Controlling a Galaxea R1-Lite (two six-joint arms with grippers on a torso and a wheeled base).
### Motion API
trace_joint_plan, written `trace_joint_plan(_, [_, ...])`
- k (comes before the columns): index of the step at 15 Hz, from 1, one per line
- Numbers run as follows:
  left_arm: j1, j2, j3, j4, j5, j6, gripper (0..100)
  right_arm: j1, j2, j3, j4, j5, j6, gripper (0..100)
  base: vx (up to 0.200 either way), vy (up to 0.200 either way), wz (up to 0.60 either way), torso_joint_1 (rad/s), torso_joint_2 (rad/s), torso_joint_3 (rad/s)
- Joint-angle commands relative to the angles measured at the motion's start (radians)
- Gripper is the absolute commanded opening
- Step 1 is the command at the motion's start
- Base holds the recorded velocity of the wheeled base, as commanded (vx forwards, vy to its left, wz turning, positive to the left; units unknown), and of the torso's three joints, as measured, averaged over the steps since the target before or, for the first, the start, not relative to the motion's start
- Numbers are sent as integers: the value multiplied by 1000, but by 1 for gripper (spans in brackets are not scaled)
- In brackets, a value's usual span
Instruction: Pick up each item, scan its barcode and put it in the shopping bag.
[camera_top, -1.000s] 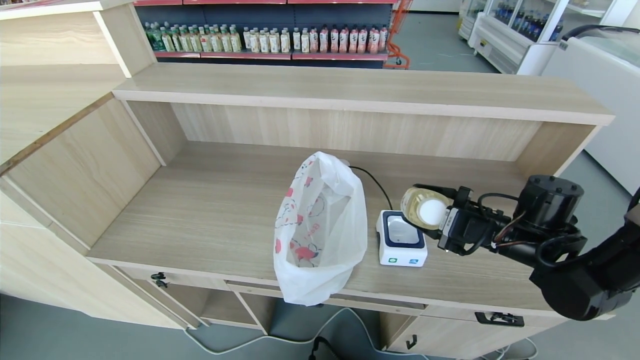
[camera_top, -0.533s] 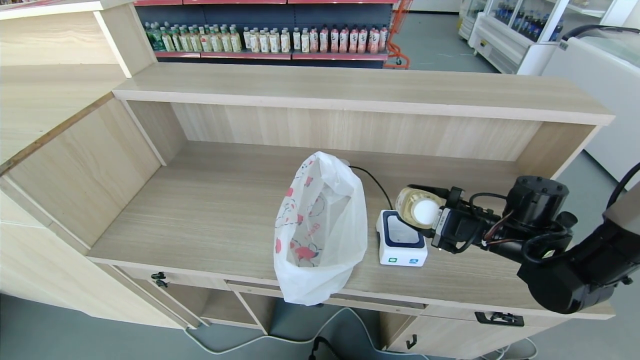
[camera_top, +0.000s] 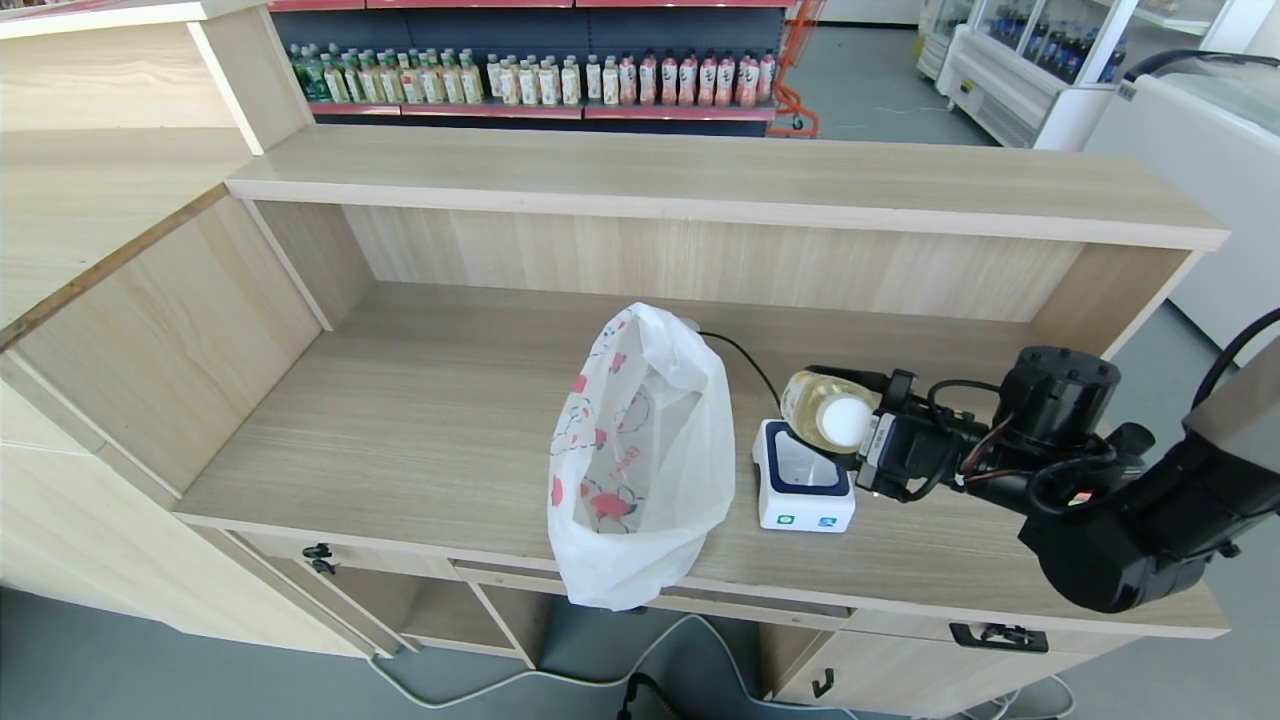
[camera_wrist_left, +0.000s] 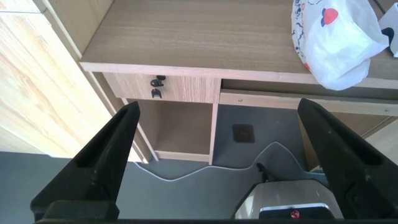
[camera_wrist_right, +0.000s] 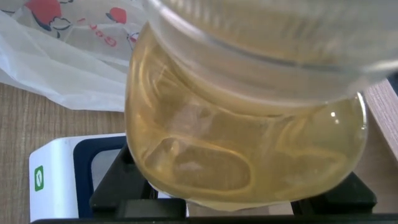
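While the right arm lies low over the wooden counter (camera_top: 430, 420), its right gripper (camera_top: 838, 418) is clamped on one clear, rounded bottle (camera_top: 812, 400) of yellowish liquid, just above one white scanner (camera_top: 803, 478) right of one crinkled plastic bag (camera_top: 640, 460). The left gripper (camera_wrist_left: 217, 106) hangs with fingers apart.

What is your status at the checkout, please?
Left hand open, raised before the counter. Right hand shut on bottle, over the scanner. Bag open beside scanner; nothing seen blocking.

Clear bottle (camera_wrist_right: 249, 124) of amber liquid close up — over white scanner (camera_wrist_right: 53, 180), shopping bag (camera_wrist_right: 56, 62) beyond — wooden counter (camera_wrist_right: 25, 124)
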Motion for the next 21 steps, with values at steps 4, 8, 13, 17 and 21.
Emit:
trace_joint_plan(4, [0, 0, 0, 0, 0, 0, 100, 0, 16, -11, 0, 11, 1, 0, 0, 0, 0, 0, 0, 0])
trace_joint_plan(8, [0, 0, 0, 0, 0, 0, 100, 0, 20, -16, 0, 11, 4, 0, 0, 0, 0, 0, 0, 0])
trace_joint_plan(13, [0, 0, 0, 0, 0, 0, 100, 1, 28, -18, 0, 20, 14, 0, 0, 0, 0, 0, 0, 0])
trace_joint_plan(17, [0, 0, 0, 0, 0, 0, 100, 1, 28, -19, 2, 28, 15, 0, 0, 0, 0, 0, 0, 0])
trace_joint_plan(21, [0, 0, 0, 0, 0, 0, 100, 1, 29, -18, 2, 28, 20, 0, 0, 0, 0, 0, 0, 0])
